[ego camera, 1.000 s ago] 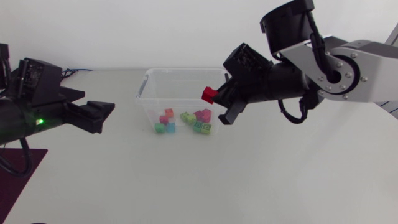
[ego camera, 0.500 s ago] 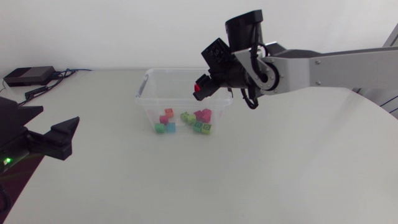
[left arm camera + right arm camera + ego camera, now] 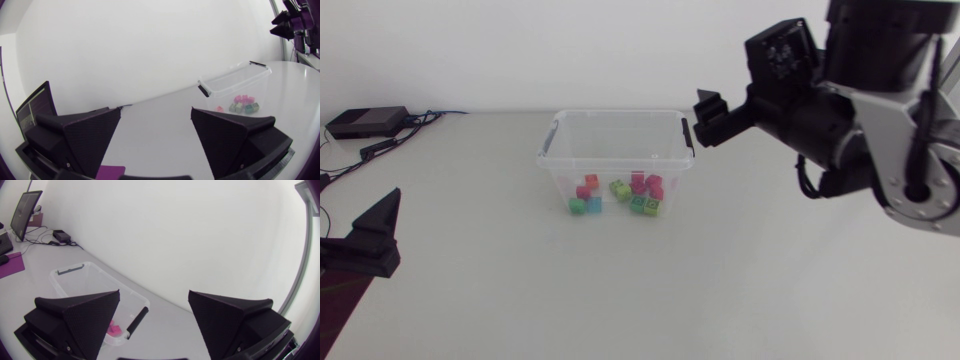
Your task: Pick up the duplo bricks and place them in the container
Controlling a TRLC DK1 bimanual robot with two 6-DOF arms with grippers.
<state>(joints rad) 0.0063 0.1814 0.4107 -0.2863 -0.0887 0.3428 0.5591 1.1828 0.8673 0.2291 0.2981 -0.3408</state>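
Note:
A clear plastic container (image 3: 560, 150) stands in the middle of the table with several coloured duplo bricks (image 3: 620, 190) on its floor. My right gripper (image 3: 706, 118) hangs open and empty just off the container's right rim. In the right wrist view the right gripper (image 3: 154, 314) is spread wide, with the container (image 3: 75, 277) ahead of it and pink bricks (image 3: 114, 328) by one finger. My left gripper (image 3: 372, 238) sits at the table's far left. In the left wrist view the left gripper (image 3: 156, 136) is open and empty, with the container (image 3: 235, 82) far ahead.
A black box with cables (image 3: 360, 122) lies at the table's back left corner. A purple mat (image 3: 335, 300) lies at the left edge under my left arm. Bare white table (image 3: 650, 290) surrounds the container.
My right gripper opened over the container, let go of the red brick and drew back to the right. My left arm pulled back to the left edge.

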